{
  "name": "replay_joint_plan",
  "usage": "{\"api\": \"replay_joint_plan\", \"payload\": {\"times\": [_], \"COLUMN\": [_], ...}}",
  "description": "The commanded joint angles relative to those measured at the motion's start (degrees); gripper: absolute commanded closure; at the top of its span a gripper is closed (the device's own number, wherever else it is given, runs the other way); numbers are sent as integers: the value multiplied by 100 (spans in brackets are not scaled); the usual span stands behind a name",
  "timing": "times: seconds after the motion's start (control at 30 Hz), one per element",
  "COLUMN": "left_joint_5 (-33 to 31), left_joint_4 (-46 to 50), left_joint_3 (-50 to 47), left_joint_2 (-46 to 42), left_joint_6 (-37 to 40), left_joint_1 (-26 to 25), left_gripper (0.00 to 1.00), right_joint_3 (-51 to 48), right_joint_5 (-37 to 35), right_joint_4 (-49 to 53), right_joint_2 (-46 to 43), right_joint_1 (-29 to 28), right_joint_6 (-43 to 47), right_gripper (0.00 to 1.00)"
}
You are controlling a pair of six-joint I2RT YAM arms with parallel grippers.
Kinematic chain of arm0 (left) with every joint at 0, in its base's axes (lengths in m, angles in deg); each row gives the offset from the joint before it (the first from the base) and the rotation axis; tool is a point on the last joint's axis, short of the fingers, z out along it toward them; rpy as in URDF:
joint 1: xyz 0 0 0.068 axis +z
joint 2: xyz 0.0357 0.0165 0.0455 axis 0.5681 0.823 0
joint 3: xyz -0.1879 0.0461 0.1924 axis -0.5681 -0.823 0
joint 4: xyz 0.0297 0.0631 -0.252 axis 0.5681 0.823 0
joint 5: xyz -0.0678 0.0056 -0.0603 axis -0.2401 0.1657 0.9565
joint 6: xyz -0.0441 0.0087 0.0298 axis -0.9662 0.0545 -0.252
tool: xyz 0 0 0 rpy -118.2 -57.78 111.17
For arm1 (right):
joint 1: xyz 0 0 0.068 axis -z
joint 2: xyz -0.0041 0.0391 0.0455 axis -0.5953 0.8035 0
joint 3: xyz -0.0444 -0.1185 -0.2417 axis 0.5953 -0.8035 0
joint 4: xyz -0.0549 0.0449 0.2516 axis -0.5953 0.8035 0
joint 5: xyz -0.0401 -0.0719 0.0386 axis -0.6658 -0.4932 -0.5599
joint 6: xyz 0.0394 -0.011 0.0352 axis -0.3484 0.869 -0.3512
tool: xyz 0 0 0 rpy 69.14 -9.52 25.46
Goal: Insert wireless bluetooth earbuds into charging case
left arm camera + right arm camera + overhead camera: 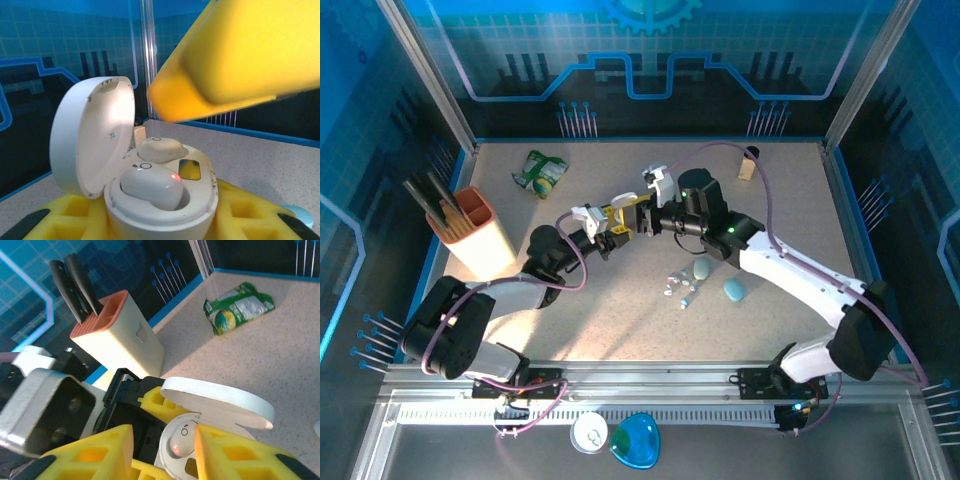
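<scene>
The white charging case (201, 194) sits lid-up between the yellow foam fingers (75, 220) of my left gripper (161, 226), which is shut on it. Two white earbuds rest in its wells: the near one (150, 186) shows a red light, the far one (160, 149) lies behind it. Just above the case hangs my right gripper (170, 452), open, its fingers (95, 452) either side of the lit earbud (179, 442) and apart from it. One right finger (240, 55) looms overhead in the left wrist view. Both grippers meet mid-table (620, 220).
A teal pebble-shaped case (733, 289) and small teal and clear bits (685, 290) lie under the right arm. A knife block (475, 230) stands at the left, a green packet (540, 172) behind it, and a small wooden block (748, 165) at the back right.
</scene>
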Motion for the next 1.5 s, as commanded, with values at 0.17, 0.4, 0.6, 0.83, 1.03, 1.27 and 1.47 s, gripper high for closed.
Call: {"api": "replay_joint_plan", "payload": {"times": [0.17, 0.4, 0.6, 0.83, 1.03, 1.27, 1.47], "left_joint_5": [115, 154, 189, -68, -84, 246, 430], "left_joint_4": [-124, 488, 675, 322, -168, -1064, -1133], "left_joint_3": [-52, -79, -79, -86, -92, -11, 125], "left_joint_2": [100, -187, -321, -319, -125, 159, 304], "left_joint_6": [418, 1082, 1189, 569, 72, -606, -660], "left_joint_1": [-35, -32, -29, -27, -32, -30, -34], "left_gripper": [68, 68, 68, 67, 67, 68, 68], "right_joint_3": [46, 973, 1481, 1369, 745, -308, -652], "right_joint_5": [-26, -133, -1, 192, 194, 1900, 2770], "right_joint_4": [-8, 1240, 1711, 1952, 1367, -335, -1535], "right_joint_2": [-360, 333, 824, 848, 267, 42, 358], "right_joint_1": [61, 135, 263, 311, 502, 1161, 1209], "right_joint_6": [367, 509, 410, 337, -82, -1589, -2581], "right_gripper": [59, 65, 67, 69, 58, 31, 30]}}
